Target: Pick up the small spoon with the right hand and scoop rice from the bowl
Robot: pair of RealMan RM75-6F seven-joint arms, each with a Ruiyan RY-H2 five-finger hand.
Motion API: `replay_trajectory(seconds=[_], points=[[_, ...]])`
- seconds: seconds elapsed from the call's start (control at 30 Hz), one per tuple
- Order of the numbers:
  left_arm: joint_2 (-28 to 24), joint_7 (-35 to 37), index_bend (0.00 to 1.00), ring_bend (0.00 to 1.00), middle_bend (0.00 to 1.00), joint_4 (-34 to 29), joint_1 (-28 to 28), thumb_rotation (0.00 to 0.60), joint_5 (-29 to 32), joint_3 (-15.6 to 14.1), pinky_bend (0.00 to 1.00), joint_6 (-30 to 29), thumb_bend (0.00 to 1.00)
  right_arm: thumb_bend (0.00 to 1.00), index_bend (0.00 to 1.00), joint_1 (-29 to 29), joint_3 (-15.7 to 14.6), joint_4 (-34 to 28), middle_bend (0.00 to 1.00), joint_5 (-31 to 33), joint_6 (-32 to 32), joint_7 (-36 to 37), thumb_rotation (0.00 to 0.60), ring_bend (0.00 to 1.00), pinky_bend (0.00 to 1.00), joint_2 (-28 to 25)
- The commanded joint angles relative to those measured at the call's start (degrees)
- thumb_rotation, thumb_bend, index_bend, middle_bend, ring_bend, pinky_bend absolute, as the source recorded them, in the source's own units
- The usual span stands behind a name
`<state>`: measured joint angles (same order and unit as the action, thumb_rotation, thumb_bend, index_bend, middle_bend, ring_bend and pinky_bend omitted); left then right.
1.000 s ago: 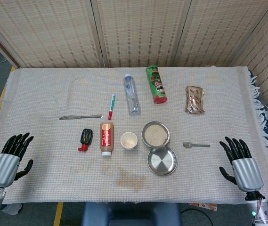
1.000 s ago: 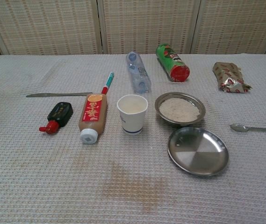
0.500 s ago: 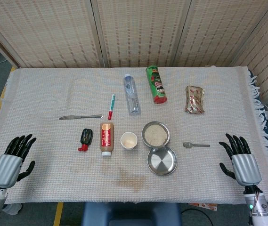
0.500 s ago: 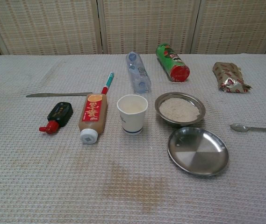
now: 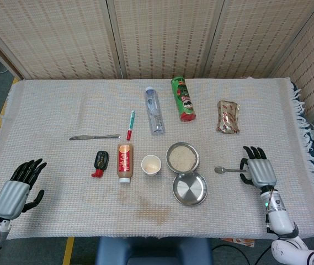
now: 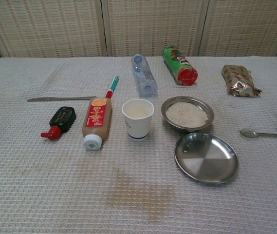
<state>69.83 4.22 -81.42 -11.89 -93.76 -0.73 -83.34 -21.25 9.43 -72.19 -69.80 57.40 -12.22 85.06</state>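
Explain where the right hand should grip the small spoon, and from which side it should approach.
Grip the thin handle of the small spoon, coming from above at its right end. It lies flat, its bowl pointing left toward the rice bowl, and the right hand is already at the handle tip.

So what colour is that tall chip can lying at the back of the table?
The chip can is green with a red end, clearest in the chest view.

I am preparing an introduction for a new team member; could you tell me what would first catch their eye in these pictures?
Probably the green cylindrical crisp can lying at the far middle of the table, and the round metal bowl of white rice near the centre with an empty shiny steel plate just in front. Next, the black-fingered right hand spread over the handle end of the small metal spoon, right of the bowl.
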Motion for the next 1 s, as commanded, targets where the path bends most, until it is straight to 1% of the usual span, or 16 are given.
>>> replay_trajectory(seconds=[0.03,0.4,0.53,0.73,1.0], points=[[0.0,0.1,0.00,0.00,0.00,0.0,0.0,0.600,-0.2,-0.1,0.10,-0.1,0.44,0.26,0.51,-0.9,0.3,0.9,0.08,0.6,-0.8,-0.3,0.600,0.00,0.00,0.9],[0.1,-0.3,0.00,0.00,0.00,0.1,-0.2,0.600,0.1,-0.2,0.10,0.6,0.44,0.26,0.50,-3.8,0.1,3.3,0.08,3.6,-4.5,-2.7,0.600,0.00,0.00,2.6],[-0.1,0.0,0.00,0.00,0.00,-0.1,-0.2,0.600,0.1,-0.2,0.10,0.5,0.44,0.26,0.50,-4.5,-0.4,4.3,0.08,3.9,-5.3,-3.0,0.600,0.00,0.00,3.2],[0.2,0.5,0.00,0.00,0.00,0.4,-0.5,0.600,0.2,-0.1,0.10,0.8,0.45,0.31,0.51,-5.2,-0.7,4.7,0.08,4.3,-6.1,-2.6,0.600,0.00,0.00,3.3],[0.2,0.7,0.00,0.00,0.00,0.7,-0.6,0.600,0.8,0.0,0.10,1.2,0.45,0.33,0.53,-5.6,-1.2,4.9,0.08,4.7,-6.3,-2.7,0.600,0.00,0.00,3.4]])
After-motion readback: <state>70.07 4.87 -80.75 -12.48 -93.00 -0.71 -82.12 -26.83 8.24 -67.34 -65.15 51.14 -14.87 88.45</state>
